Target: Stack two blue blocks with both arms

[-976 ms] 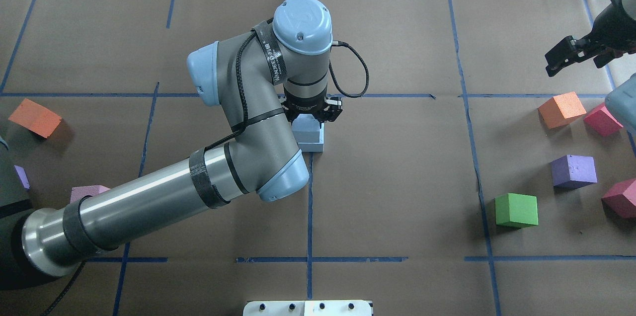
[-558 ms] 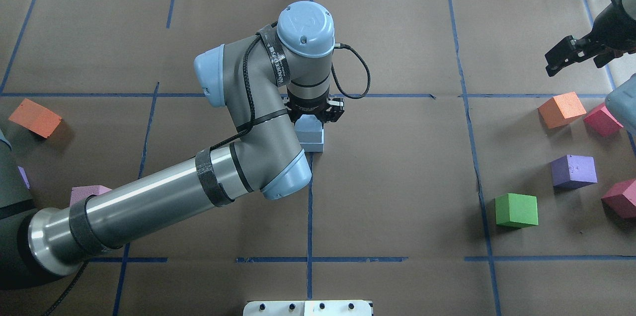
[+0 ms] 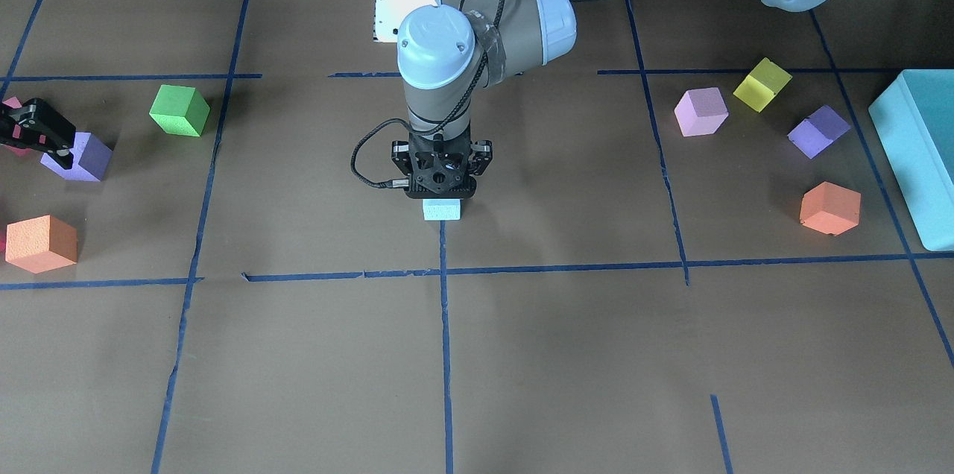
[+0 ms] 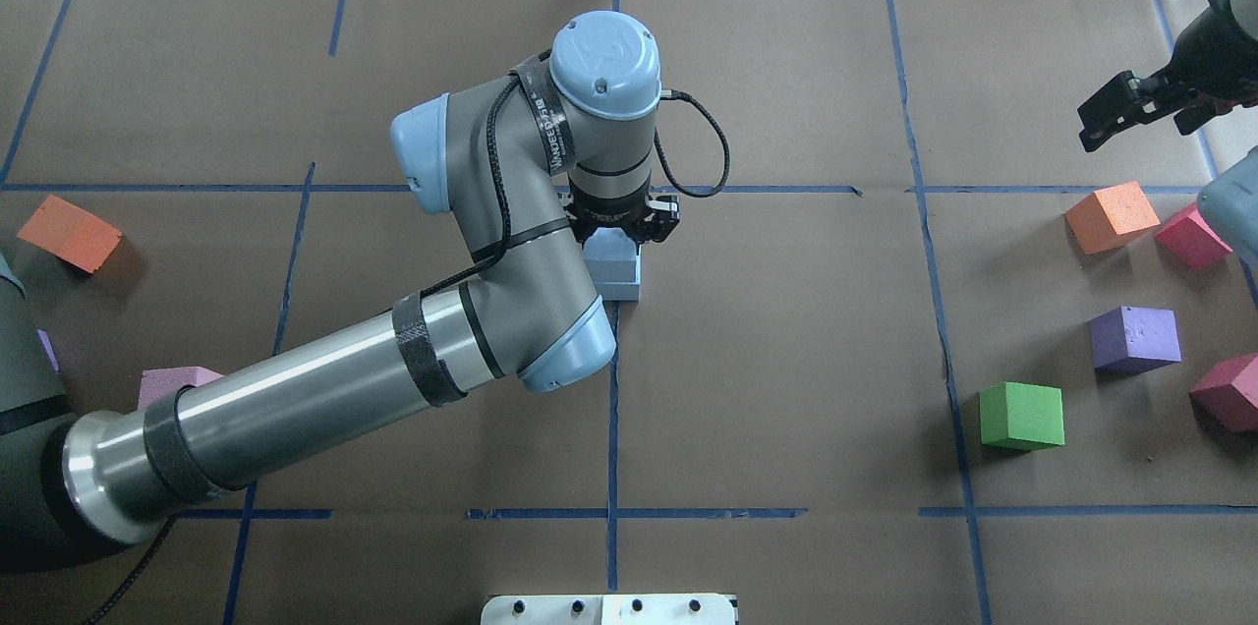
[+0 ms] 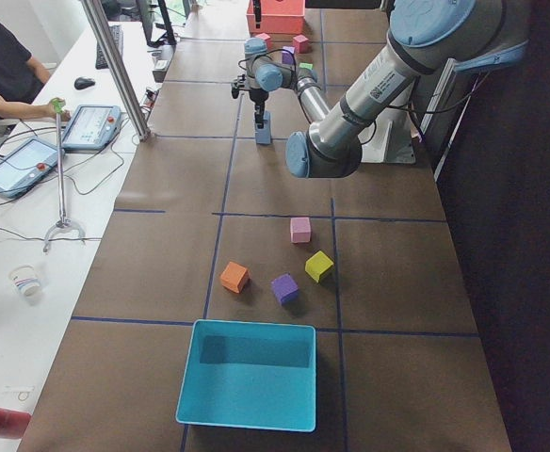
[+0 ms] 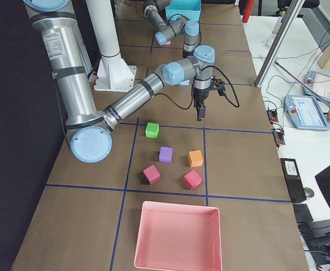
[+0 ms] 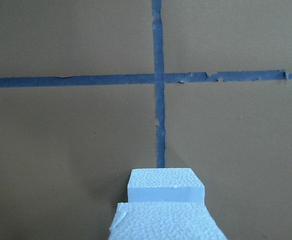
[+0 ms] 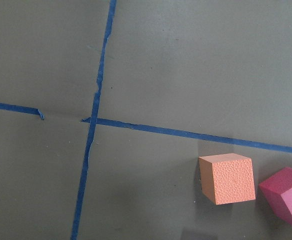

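Observation:
Two pale blue blocks sit at the table's centre on a blue tape cross. In the left wrist view the upper block (image 7: 163, 222) fills the bottom edge, with the lower block (image 7: 166, 185) just beyond it. I cannot tell whether they touch. My left gripper (image 4: 619, 230) points straight down over them and is shut on the upper block. In the front view only a blue block (image 3: 441, 209) shows under the left gripper (image 3: 440, 191). My right gripper (image 4: 1093, 126) hangs open and empty at the far right, well away from the blocks.
On the right side lie an orange cube (image 4: 1111, 215), magenta cubes (image 4: 1192, 237), a purple cube (image 4: 1135, 338) and a green cube (image 4: 1022, 416). On the left side lie an orange cube (image 4: 69, 232) and a pink cube (image 4: 172, 377). A teal box (image 3: 917, 153) and a pink tray (image 6: 176, 237) stand at the table's ends.
My left arm's wrist has sunk a little over the blue blocks and its elbow has shifted slightly right. The upper blue block has sunk with it; the lower block and my right arm have not moved.

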{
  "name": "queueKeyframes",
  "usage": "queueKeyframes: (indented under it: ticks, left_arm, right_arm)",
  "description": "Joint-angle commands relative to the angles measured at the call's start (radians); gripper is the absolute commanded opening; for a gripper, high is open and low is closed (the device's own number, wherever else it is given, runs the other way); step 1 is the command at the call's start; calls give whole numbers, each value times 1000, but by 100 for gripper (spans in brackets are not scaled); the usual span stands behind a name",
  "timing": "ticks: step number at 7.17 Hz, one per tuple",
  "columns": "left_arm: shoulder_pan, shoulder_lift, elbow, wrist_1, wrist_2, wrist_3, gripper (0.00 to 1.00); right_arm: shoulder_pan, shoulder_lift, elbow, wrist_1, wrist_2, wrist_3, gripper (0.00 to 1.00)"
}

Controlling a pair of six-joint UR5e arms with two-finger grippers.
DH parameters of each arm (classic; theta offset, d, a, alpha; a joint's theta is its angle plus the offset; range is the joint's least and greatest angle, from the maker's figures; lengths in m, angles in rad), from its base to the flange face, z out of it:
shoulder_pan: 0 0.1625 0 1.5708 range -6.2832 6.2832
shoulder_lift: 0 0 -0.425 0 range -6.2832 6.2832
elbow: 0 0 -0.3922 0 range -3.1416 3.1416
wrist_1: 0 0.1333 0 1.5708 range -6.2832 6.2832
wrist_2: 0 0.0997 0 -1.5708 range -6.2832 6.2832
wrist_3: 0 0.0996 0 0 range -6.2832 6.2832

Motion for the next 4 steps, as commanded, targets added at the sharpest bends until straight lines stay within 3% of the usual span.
queueKeyframes:
  ticks: [1,4]
  left_arm:
    - [0,-4,7,-9,1,-14,11]
    - [9,-4,9,-9,2,-14,14]
  right_arm:
    - [-1,0,-1,0,0,0,100]
    - [-1,0,-4,0,0,3,100]
